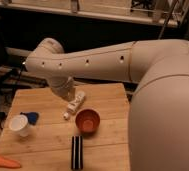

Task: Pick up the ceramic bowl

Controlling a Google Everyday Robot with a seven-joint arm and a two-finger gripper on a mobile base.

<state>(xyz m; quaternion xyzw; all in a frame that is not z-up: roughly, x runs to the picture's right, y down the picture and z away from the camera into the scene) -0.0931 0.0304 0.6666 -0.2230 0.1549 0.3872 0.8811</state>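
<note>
Across the top of the view, the robot's one big white arm stretches left over one wooden table. Its gripper hangs high over the boards, just up-left of the one ceramic bowl, which sits upright and untouched near the table's middle. Whether the gripper is open or closed I cannot tell. The step looks like the approach; next it must shift right over the rim and grip it. Also there: one black striped bar, one white cup, one carrot-like orange thing and one blue scrap.
</note>
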